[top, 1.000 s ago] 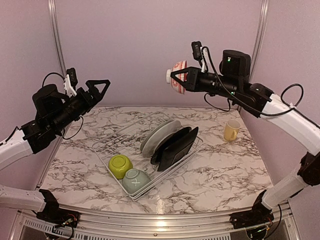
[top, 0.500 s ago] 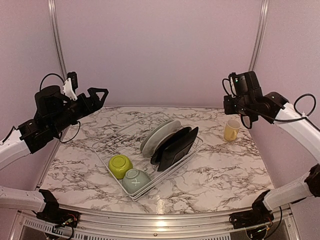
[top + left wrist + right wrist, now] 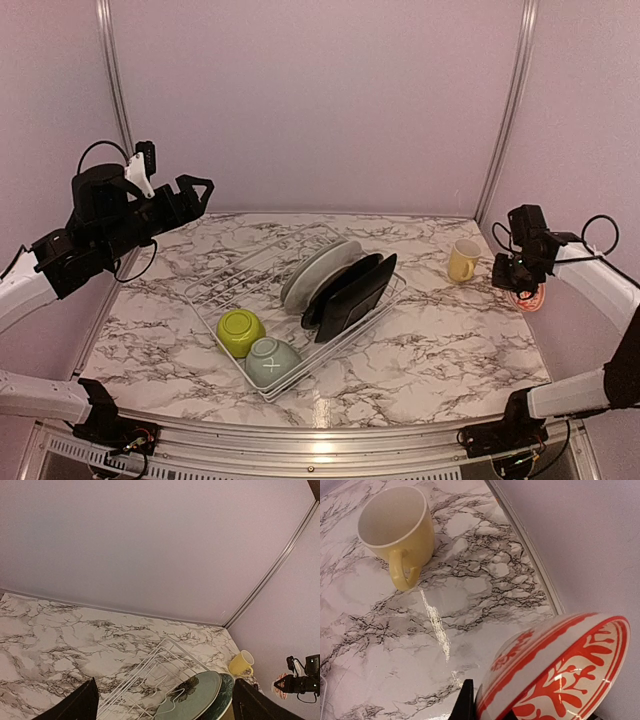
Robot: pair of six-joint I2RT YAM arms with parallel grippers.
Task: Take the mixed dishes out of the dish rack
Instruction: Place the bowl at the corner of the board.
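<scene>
Marble table: dish rack, yellow mug

The left arm rises along the left edge of the top view. Its black wrist is held high, and the left gripper points toward the centre of the frame with its fingers spread wide. The right arm bends in from the right edge with its wrist low. The right gripper angles downward, clamped on the rim of a small white red-patterned bowl.

Even soft pinkish light, faint shadows, white glare streak on the table, barrel distortion at overhead edges.
</scene>
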